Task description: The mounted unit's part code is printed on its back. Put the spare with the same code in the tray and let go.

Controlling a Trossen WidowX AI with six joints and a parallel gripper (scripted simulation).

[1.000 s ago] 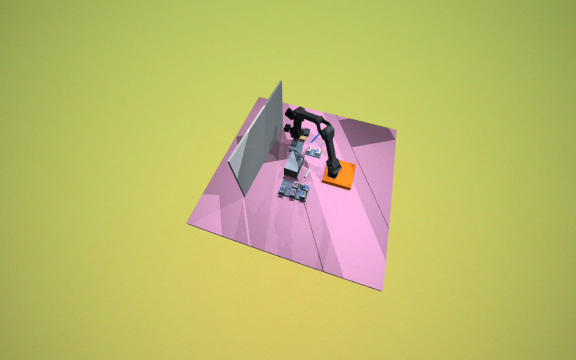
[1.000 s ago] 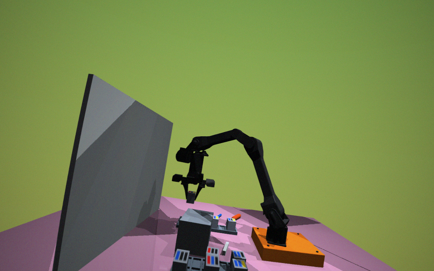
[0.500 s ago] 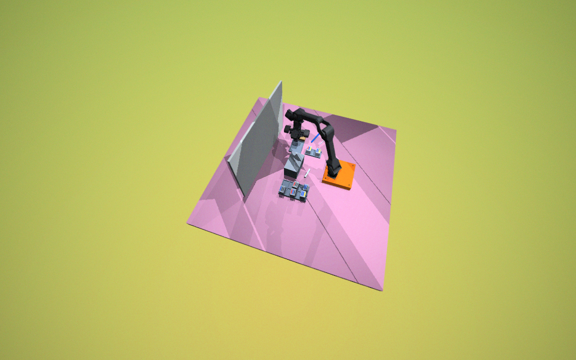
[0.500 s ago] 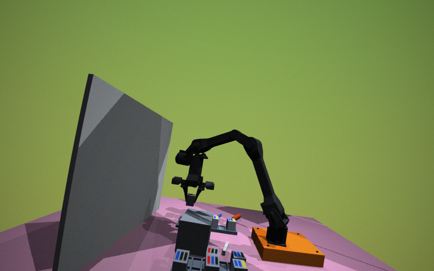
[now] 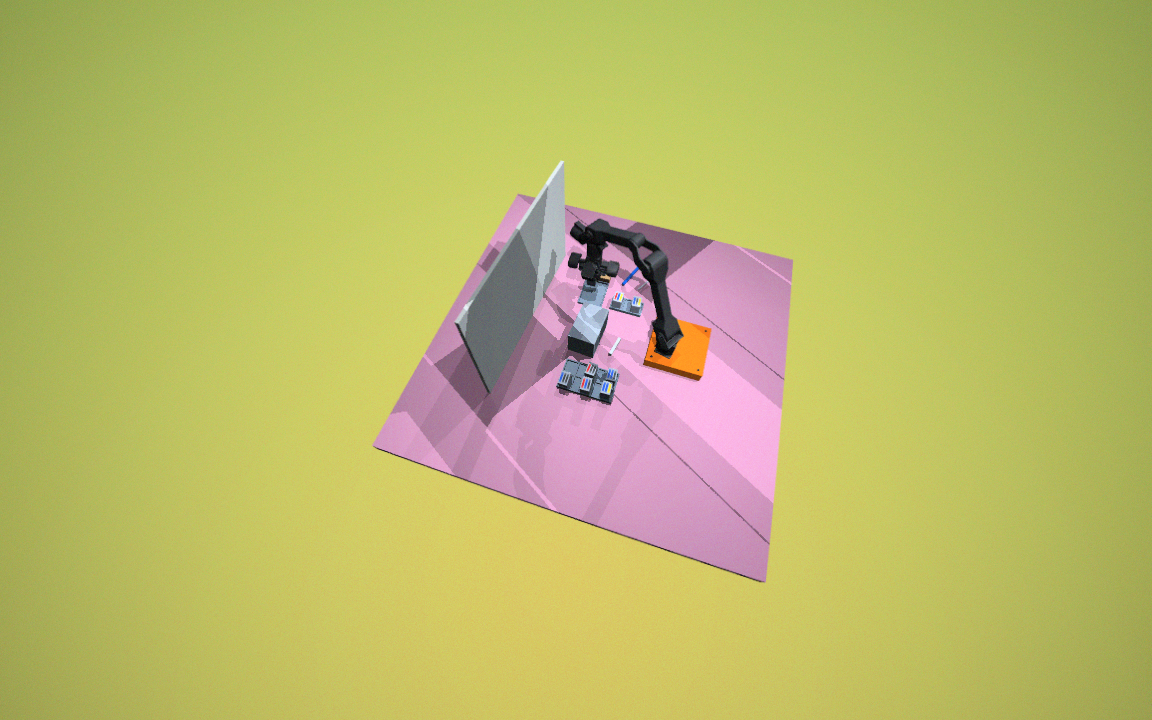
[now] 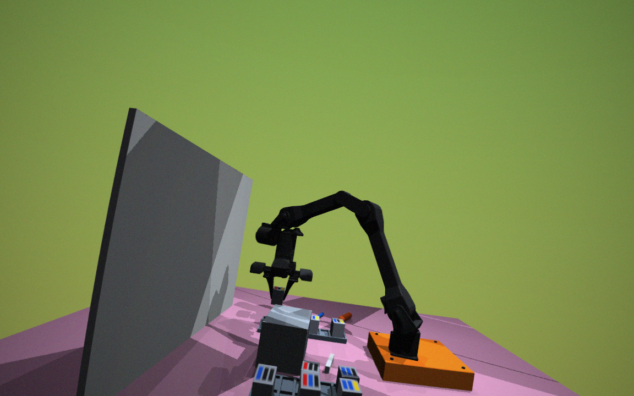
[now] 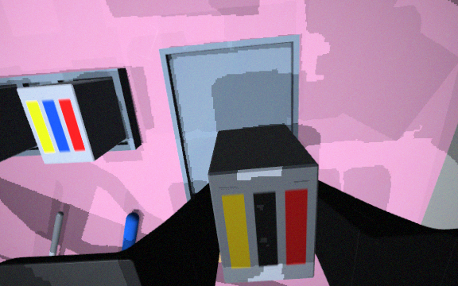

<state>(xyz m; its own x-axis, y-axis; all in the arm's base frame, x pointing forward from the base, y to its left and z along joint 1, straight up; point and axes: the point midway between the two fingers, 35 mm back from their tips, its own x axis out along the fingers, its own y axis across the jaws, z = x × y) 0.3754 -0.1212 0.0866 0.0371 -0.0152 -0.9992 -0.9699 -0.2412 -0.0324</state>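
Observation:
My gripper [image 5: 595, 280] [image 6: 278, 294] [image 7: 257, 183] is shut on a dark spare with a grey label. In the wrist view this spare [image 7: 269, 151] shows yellow, black and red stripes. It is held upright above the near part of the grey tray [image 5: 589, 298] [image 7: 197, 87], whose visible floor has nothing on it. A large grey block [image 5: 586, 333] [image 6: 282, 344], possibly the mounted unit, shows no readable code. A small rack [image 6: 329, 338] [image 7: 129, 103] holds two spares, one [image 7: 56, 123] striped yellow, blue, red. A larger rack [image 5: 569, 367] [image 6: 287, 385] holds several striped spares.
A tall grey panel [image 5: 508, 304] [image 6: 171, 246] stands beside the tray and block. A white stick [image 5: 614, 346] [image 6: 329, 363] lies beside the block. A blue rod [image 5: 630, 276] [image 7: 130, 230] and a grey rod [image 7: 56, 234] lie near the small rack. The arm stands on an orange base [image 5: 692, 349] [image 6: 432, 364].

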